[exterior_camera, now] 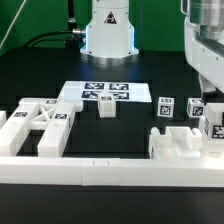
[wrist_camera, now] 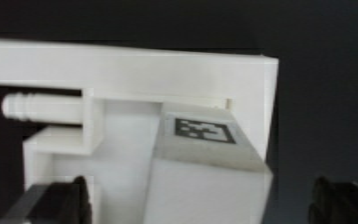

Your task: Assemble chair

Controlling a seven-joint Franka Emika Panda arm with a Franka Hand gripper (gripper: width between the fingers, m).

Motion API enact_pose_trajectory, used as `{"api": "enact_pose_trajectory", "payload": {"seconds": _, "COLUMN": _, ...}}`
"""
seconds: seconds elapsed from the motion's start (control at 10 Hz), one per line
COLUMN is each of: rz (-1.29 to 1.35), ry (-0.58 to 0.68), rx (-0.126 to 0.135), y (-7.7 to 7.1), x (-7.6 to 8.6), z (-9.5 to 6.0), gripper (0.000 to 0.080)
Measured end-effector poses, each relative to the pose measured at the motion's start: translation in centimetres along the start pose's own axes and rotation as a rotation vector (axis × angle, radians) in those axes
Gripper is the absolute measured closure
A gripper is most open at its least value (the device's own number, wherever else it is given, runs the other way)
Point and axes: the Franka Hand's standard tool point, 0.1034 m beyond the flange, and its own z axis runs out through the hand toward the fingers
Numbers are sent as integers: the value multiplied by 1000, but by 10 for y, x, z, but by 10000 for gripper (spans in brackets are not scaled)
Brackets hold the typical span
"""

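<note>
Closest up front is the long low border rail (exterior_camera: 100, 172), running left to right along the near edge of the black counter (exterior_camera: 150, 75). Just behind it on the far left, a chunky frame piece (exterior_camera: 35, 125) of the chair lies flat, tags facing up. Going right, the marker board (exterior_camera: 105, 91) sits mid-counter with a small white block (exterior_camera: 107, 108) standing at its near edge. The robot base (exterior_camera: 108, 30) is far behind that. Further right come one tagged cube (exterior_camera: 167, 105) and a second cube (exterior_camera: 195, 108), close to where the arm (exterior_camera: 203, 45) comes down. Under the arm, a blocky chair part (exterior_camera: 180, 142) sits just behind the rail, so that spot is boxed in by the rail on the near side and the cubes on the far side.

In the wrist view the jaws are spread wide on either side of a tagged white part (wrist_camera: 176, 80) with a stubby peg (wrist_camera: 34, 103). One of the fingers (wrist_camera: 345, 200) is clearly off it, so nothing is gripped.
</note>
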Motion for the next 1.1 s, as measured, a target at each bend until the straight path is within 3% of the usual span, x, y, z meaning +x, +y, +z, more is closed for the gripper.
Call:
{"api": "enact_pose_trajectory", "payload": {"seconds": 0.2, "rz": -182, "ry": 2, "rx": -7, "y": 1, "x": -1, "z": 0, "gripper": 153}}
{"api": "enact_pose_trajectory", "payload": {"seconds": 0.4, "rz": -403, "ry": -10, "rx": -31, "y": 4, "x": -6, "z": 0, "gripper": 150}}
{"api": "enact_pose_trajectory", "payload": {"seconds": 1.1, "rz": -1006, "ry": -16, "rx": -41, "y": 6, "x": -8, "z": 7, "gripper": 150}}
